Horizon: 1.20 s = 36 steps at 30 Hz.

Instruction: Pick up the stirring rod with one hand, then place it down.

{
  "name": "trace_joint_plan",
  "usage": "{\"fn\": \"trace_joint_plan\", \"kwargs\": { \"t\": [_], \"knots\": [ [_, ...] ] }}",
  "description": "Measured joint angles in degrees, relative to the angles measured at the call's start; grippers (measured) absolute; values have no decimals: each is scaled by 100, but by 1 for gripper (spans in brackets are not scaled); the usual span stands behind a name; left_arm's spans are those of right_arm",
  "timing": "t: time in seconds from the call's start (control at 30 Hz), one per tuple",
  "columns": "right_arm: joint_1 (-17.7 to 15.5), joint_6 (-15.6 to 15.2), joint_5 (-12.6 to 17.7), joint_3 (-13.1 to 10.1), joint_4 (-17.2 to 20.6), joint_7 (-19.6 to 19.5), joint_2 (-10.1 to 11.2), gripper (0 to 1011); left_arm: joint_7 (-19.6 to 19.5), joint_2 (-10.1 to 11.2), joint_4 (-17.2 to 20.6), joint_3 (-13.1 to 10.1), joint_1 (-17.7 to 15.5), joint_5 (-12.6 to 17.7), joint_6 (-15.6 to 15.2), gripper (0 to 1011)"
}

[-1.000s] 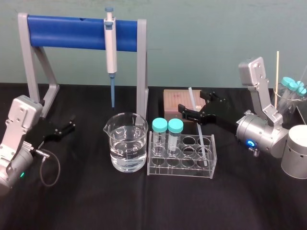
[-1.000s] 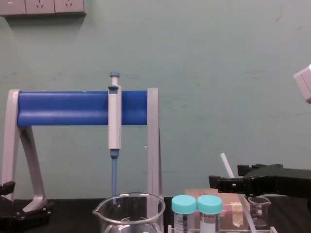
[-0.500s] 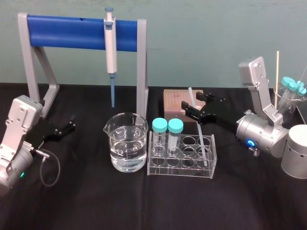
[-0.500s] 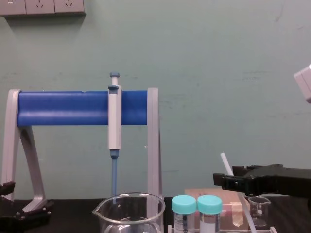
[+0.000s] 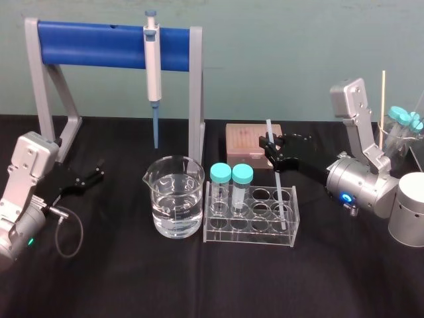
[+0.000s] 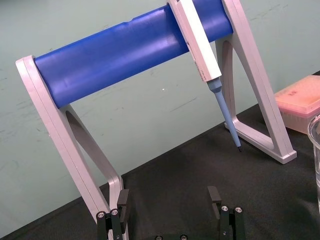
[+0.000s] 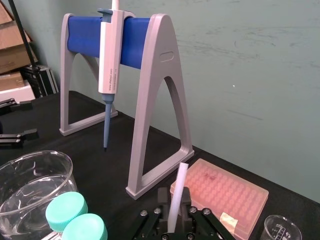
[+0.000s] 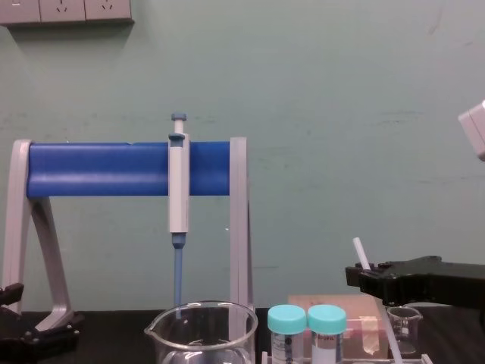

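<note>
The stirring rod (image 5: 269,128) is a thin white translucent stick standing tilted in the clear tube rack (image 5: 250,225), its lower end inside a back-right hole. My right gripper (image 5: 271,147) reaches in from the right and is shut on the rod's upper part, above the rack. In the right wrist view the rod (image 7: 176,195) rises between the two closed black fingers. From the chest the rod's tip (image 8: 361,253) sticks up just over the gripper (image 8: 365,276). My left gripper (image 5: 95,175) rests at the table's left, open and holding nothing (image 6: 167,202).
A water-filled beaker (image 5: 175,205) stands left of the rack, which holds two teal-capped tubes (image 5: 231,175). Behind are the blue pipette stand (image 5: 112,44) with a hanging pipette (image 5: 153,63), a pink tip box (image 5: 245,142) and a small beaker (image 8: 403,327). A white cylinder (image 5: 409,211) sits far right.
The right gripper's jaws have closed from wide open onto the rod. The rod has been nudged a little to the right and stands more upright. The left arm has not moved.
</note>
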<state>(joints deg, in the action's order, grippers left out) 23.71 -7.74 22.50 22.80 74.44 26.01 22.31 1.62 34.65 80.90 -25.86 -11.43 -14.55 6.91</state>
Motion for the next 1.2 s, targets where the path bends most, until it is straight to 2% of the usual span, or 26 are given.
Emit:
{"fn": "trace_joint_plan", "kwargs": {
  "t": [0.17,0.67,0.9,1.2],
  "knots": [
    [0,0,0,0,0,0,0,82,0,0,0,0,0,0,0,1000],
    [0,1,0,0,0,0,0,80,0,0,0,0,0,0,0,1000],
    [-57,264,22,-36,23,30,-9,80,0,0,0,0,0,0,0,1000],
    [-98,350,68,-61,49,77,-6,80,0,0,0,0,0,0,0,1000]
  ]
}}
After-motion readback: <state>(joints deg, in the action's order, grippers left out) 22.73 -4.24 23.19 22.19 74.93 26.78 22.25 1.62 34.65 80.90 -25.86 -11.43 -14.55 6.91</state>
